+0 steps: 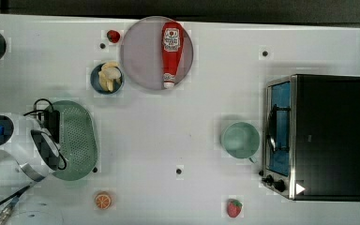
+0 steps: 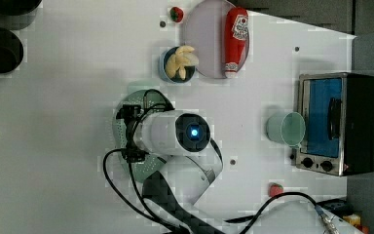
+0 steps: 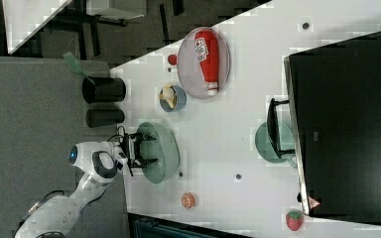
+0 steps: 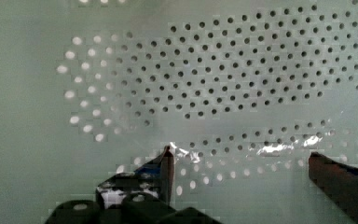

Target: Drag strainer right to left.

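We can't see the strainer (image 1: 77, 140) whole: in the top view the arm covers its left side, in the left view the wrist hides most of it. In the wrist view its rim is cut off all round, and we can't tell if the fingertips (image 4: 168, 156) touch the holed floor. Ketchup bottle (image 1: 172, 52) label too small to read. Toaster oven (image 3: 345, 124) runs past the right view's right edge.

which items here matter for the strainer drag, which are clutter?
In play:
pale mint-green oval plastic strainer
gripper, open over its holes

Clutter:
red ketchup bottle on grey round plate
round mint-green cup
silver toaster oven
orange slice
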